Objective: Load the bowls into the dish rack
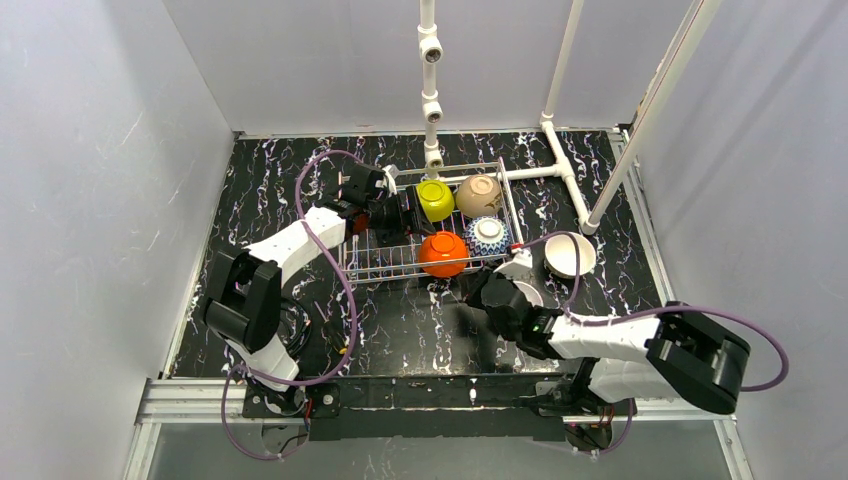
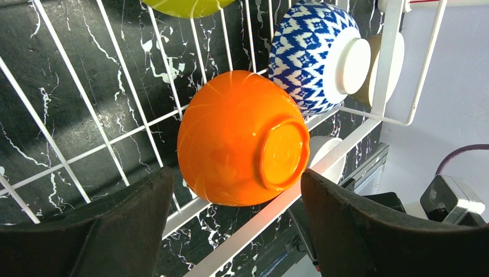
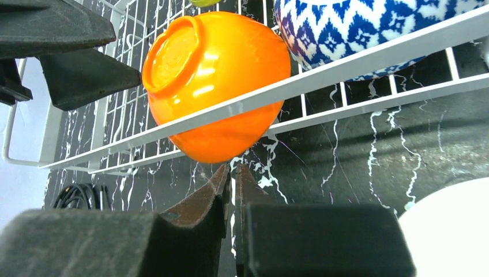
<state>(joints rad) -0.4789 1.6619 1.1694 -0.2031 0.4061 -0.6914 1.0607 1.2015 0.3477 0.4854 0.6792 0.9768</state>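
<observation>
The white-wire dish rack (image 1: 512, 205) holds the yellow-green bowl (image 1: 435, 199), tan bowl (image 1: 478, 195), blue-and-white bowl (image 1: 488, 235) and orange bowl (image 1: 442, 254). My left gripper (image 1: 400, 218) hangs open and empty over the rack's left half; in its wrist view the jaws (image 2: 235, 179) stand wide apart in front of the tipped orange bowl (image 2: 242, 147). My right gripper (image 1: 472, 284) is shut and empty above the table just outside the rack's front rail, its tips (image 3: 232, 173) below the orange bowl (image 3: 216, 81). The white bowls sit outside the rack.
A white pipe frame (image 1: 563, 170) stands behind and to the right of the rack. The rack's front rail (image 3: 357, 63) runs between my right gripper and the bowls. The blue-and-white bowl (image 2: 314, 55) sits upside down next to the orange one. Grey walls enclose the black marbled table (image 1: 400, 320).
</observation>
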